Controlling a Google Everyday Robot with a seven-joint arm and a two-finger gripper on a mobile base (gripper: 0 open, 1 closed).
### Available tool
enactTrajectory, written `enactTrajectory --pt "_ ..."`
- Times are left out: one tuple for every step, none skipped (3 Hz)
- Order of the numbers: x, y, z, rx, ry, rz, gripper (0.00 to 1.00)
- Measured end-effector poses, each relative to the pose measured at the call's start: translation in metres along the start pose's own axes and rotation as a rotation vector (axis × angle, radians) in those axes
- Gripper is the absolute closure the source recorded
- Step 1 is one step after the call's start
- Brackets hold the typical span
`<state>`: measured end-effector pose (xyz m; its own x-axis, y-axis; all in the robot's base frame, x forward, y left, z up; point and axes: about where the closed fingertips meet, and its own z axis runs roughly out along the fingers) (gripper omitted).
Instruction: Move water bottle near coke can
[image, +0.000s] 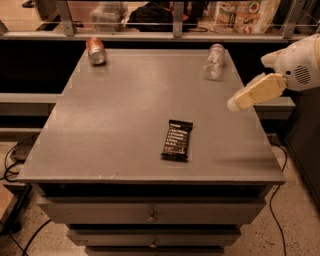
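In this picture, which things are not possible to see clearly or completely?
All in the camera view:
1. The gripper hangs over the right side of the table; its arm is cut off by the right edge.
2. Snack bar: lettering too small to read.
3. Coke can, far left corner: markings too small to read.
4. Water bottle, far right: whether it holds liquid cannot be told.
5. Lowest drawer: cut off by the bottom edge.

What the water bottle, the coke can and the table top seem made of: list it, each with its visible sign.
The water bottle: clear thin plastic, see-through and crinkled. The coke can: likely aluminium, red printed wall, shiny silver end. The table top: matte grey, perhaps painted metal or laminate; soft dull sheen. The gripper hovers over the table's right edge, cream, probably plastic.
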<state>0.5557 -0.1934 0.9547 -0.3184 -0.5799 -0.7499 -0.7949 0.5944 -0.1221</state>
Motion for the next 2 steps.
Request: enactTrajectory --pt "0.000 -0.055 0.018 0.101 -0.072 0.100 0.00" --pt "-0.008 -0.093 0.029 0.146 -0.039 0.093 0.00"
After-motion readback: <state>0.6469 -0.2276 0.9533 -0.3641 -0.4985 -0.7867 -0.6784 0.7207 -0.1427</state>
